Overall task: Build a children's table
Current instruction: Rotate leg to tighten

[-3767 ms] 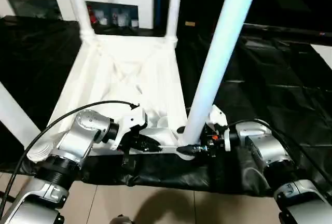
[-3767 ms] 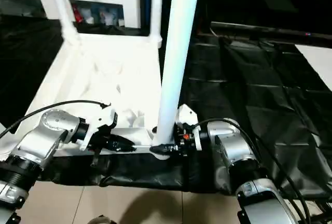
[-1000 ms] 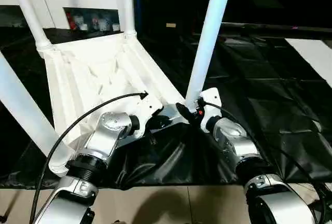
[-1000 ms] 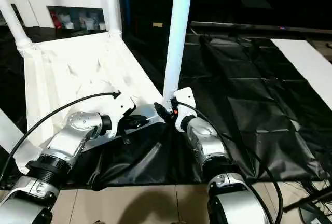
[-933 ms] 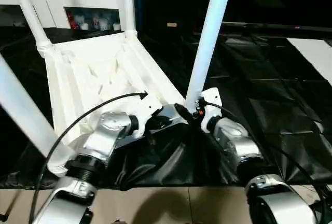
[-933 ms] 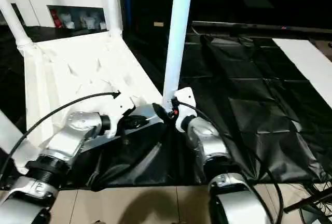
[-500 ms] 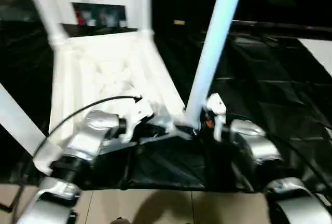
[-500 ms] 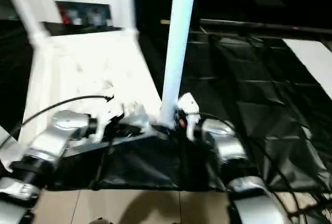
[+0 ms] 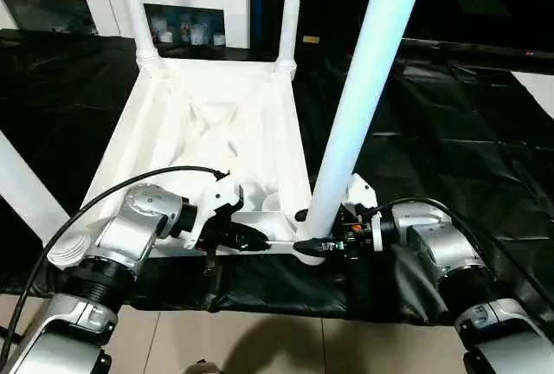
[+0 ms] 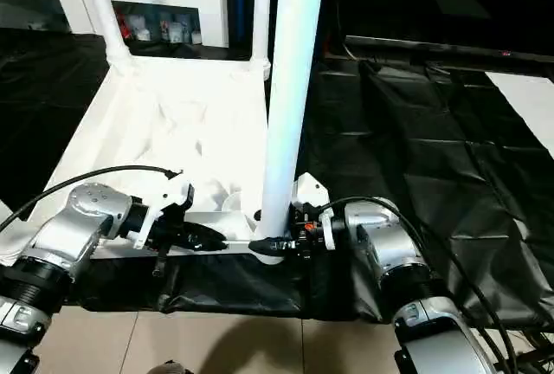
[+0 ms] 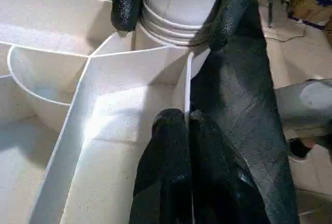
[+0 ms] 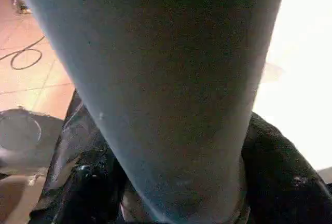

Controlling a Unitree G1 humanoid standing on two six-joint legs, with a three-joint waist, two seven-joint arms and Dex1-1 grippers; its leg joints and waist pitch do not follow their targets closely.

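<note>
The upturned children's table (image 9: 216,132) has swung back square to the robot since a second ago, when it lay skewed across the black counter (image 9: 450,123), so the turning looks done and the near right leg (image 9: 363,88) can now be seated. All four legs stand up from their corner sockets. The left pincer (image 11: 188,130) is pressed together on the thin near rim of the top, pinching it just beside that leg's socket. The right pincer (image 9: 313,244) reaches in level from the right, its black fingers (image 11: 127,1) set either side of the leg's flared foot; whether they truly grip it I cannot tell. Both silver forearms lie low, wrists turned inward
</note>
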